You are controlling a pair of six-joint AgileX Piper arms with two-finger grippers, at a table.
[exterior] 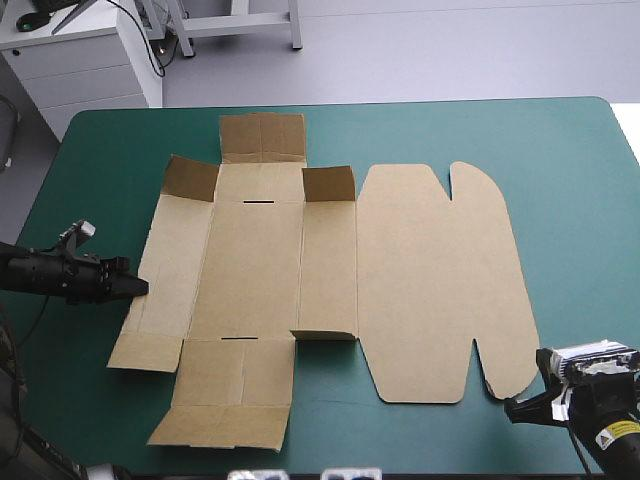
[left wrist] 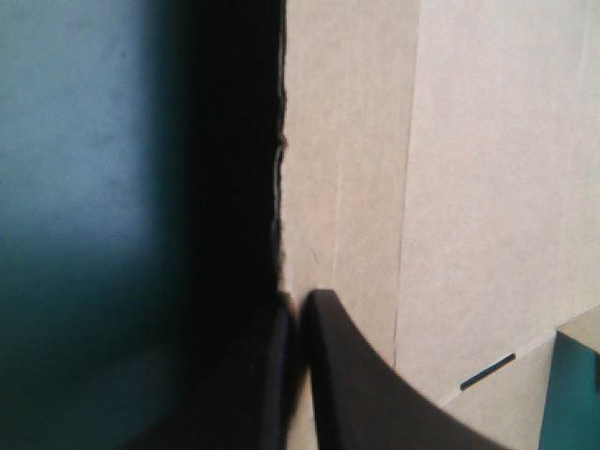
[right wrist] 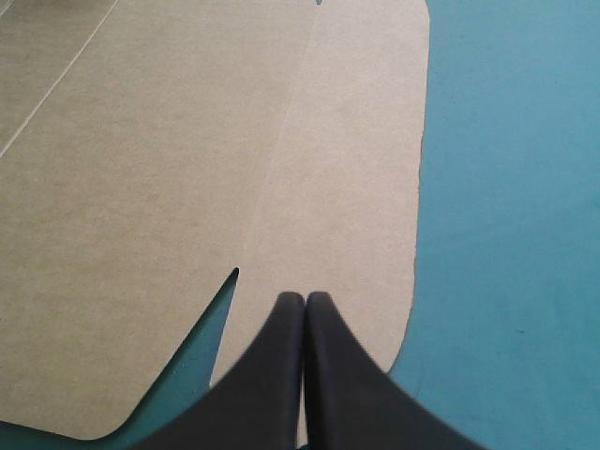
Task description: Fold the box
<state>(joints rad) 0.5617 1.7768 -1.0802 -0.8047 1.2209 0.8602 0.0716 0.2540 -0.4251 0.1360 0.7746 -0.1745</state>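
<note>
Right gripper [right wrist: 305, 296] sits nearest the lens, its black fingers pressed tight together into one pointed arch with nothing caught between them. The tips come over the near end of a rounded ear [right wrist: 347, 187] of the box [exterior: 250, 270]. And the box itself, folks, lies opened out as one brown sheet across the middle of the teal-green cover [exterior: 560, 180]. Ahead of those right fingers the ear runs away long and flat, and the big lid panel [right wrist: 122, 169] spreads off to one side of them, past a narrow notch [right wrist: 220, 305] cut into the board. Over at the opposite side of the sheet, the left gripper [left wrist: 298, 298] has its fingers all but closed, just a sliver apart. The box's ragged outer edge [left wrist: 279, 169] runs straight into that sliver, so it has hold of the board right at the rim. Ahead of and beside these left fingers the side panel [left wrist: 347, 141] stretches away flat with a crease line down it, and a thin dark slot [left wrist: 487, 371] shows farther off to the side. From above, the small flaps [exterior: 262, 137] along the sheet's far end stand tilted up, while all but one of the near flaps [exterior: 225, 400] lie flat. That teal-green cover shows on the outer side of each gripper, and a dark shadow hugs the gripped edge.
</note>
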